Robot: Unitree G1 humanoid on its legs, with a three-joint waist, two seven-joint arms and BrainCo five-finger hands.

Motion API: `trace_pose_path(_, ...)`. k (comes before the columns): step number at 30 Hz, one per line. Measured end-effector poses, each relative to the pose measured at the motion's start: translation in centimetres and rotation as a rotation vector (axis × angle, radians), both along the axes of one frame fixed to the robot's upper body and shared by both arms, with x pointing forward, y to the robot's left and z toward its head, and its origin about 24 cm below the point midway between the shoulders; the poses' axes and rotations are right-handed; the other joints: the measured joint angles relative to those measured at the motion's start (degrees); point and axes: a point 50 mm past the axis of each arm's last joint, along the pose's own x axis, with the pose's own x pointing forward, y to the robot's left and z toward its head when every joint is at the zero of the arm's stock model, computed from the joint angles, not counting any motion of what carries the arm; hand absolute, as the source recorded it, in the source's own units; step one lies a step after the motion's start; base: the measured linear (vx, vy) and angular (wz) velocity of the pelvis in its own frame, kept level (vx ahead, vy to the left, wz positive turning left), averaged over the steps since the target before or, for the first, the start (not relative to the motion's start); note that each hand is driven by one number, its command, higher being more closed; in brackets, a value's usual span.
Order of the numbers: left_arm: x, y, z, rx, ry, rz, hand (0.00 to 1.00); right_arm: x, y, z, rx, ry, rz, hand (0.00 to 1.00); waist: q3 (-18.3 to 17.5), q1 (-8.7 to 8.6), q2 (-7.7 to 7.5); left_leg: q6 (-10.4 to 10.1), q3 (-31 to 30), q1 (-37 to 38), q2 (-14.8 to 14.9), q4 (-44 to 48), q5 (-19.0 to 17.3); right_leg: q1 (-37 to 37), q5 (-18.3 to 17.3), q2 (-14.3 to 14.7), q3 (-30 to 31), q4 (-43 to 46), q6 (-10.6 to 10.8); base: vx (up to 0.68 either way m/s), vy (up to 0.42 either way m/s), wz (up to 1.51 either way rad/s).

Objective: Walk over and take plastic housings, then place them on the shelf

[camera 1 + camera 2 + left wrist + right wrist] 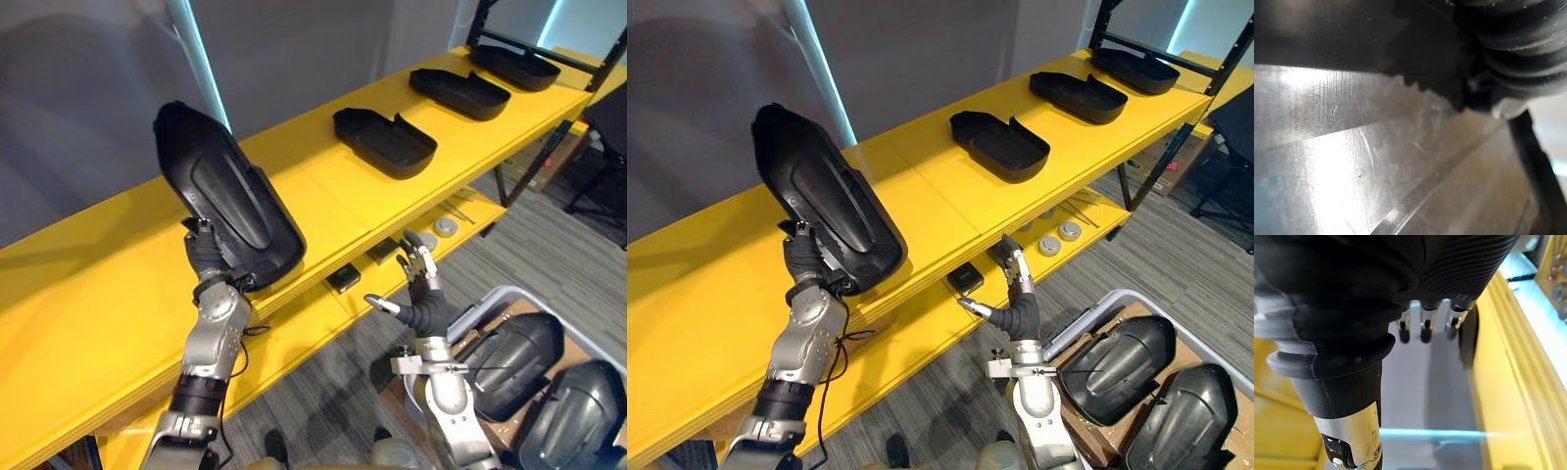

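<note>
A long black plastic housing (pixel 230 201) with a moulded, rounded back stood tilted on end over the top board of the yellow shelf (pixel 88 284), its lower end at the board's front edge and its upper end leaning up toward the grey wall. The left hand (pixel 208 257) was clamped on that lower end, holding it up from below.

Farther along the same board lay three more black housings, hollow side up and well apart from each other: the nearest (pixel 384 142), a middle one (pixel 460 93) and the farthest (pixel 514 67) by the dark upright frame.

The right hand (pixel 421 294) hung lower, in front of the shelf's lower yellow board (pixel 294 338), fingers straight and thumb spread, holding nothing. On that board sat a small black box (pixel 343 279) and grey round discs (pixel 446 227).

Beside the right arm, a grey-rimmed bin (pixel 509 294) on the grey carpet held two more dark housings (pixel 519 362), rounded backs up.
</note>
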Motion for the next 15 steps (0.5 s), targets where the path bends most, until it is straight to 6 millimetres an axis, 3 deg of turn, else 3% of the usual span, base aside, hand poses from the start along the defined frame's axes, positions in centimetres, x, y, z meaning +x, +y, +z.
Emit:
trace_pose_path(4, 1.8, 1.1, -0.3, -0.006, 0.092, 0.035, 1.0, 0.0, 0.4, -0.1, -0.038, 0.014, 0.067, 0.0, 0.0, -0.47, 0.03, 0.0, 1.3, 0.1, 0.1, -0.2, 0.0, -0.8, 0.2, 0.0, 1.3, -0.1, 0.1, 0.01, 0.005, -0.15)
trace_pose_path(6, 2.3, 2.0, -1.5, 0.005, 0.182, 0.055, 1.0, -0.2, 0.7, -0.1, -0.033, 0.024, 0.124, 0.0, 0.0, -1.83, 0.02, 0.0, 1.4, 0.1, 0.0, -0.2, 0.0, -0.9, 0.3, -0.1, 1.5, -0.1, 0.1, 0.01, 0.008, -0.06)
trace_pose_path(9, 2.7, 2.7, -2.9, 0.016, 0.289, 0.068, 1.0, -0.4, 0.8, 0.2, -0.061, 0.014, 0.175, 0.0, 0.0, -2.47, 0.07, 0.0, 1.9, 0.1, 0.1, -0.2, 0.0, -1.4, 0.3, 0.0, 2.2, 0.0, 0.1, 0.01, 0.004, -0.09)
trace_pose_path(15, 3.6, 5.0, -2.6, 0.074, 0.381, 0.077, 1.0, -0.7, 1.2, 0.0, -0.086, 0.04, 0.272, 0.0, 1.1, -3.51, 1.38, 0.0, 2.8, 0.0, 0.0, -0.1, 0.0, -2.6, 0.1, -0.1, 3.0, 1.4, 0.1, -0.02, 0.004, -0.07)
